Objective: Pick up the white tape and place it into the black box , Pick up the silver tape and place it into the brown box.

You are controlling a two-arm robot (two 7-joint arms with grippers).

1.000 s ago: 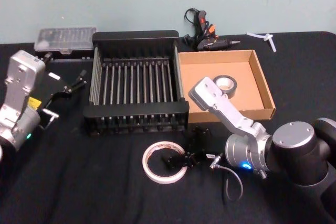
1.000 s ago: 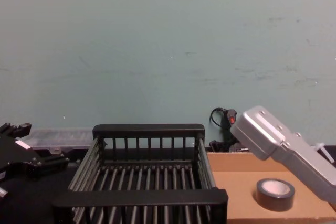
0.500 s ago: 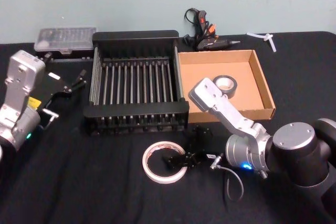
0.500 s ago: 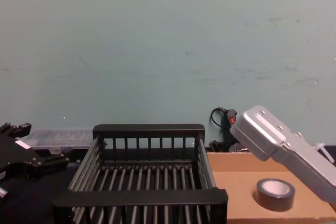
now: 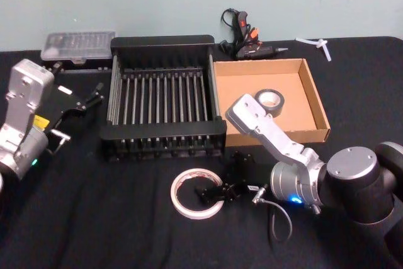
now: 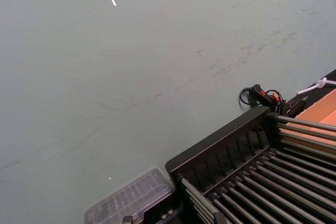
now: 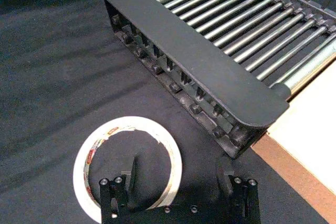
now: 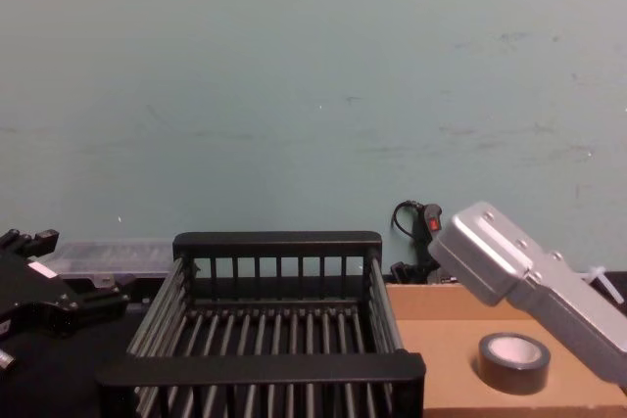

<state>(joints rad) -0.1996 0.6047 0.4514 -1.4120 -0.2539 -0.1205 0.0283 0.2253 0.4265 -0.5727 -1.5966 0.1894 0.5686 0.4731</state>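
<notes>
Hovering at the white tape (image 5: pixel 194 194), which lies flat on the desk (image 5: pixel 94 218) before the black box (image 5: pixel 165 144), our right pincer (image 5: pixel 217 192) gapes wide; we risk one finger (image 7: pixel 116 199) skidding off the thin rim.

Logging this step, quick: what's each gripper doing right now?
Left gripper: open, holding nothing, beside the black box.
Right gripper: open, one finger inside the white tape, not yet gripping.
</notes>
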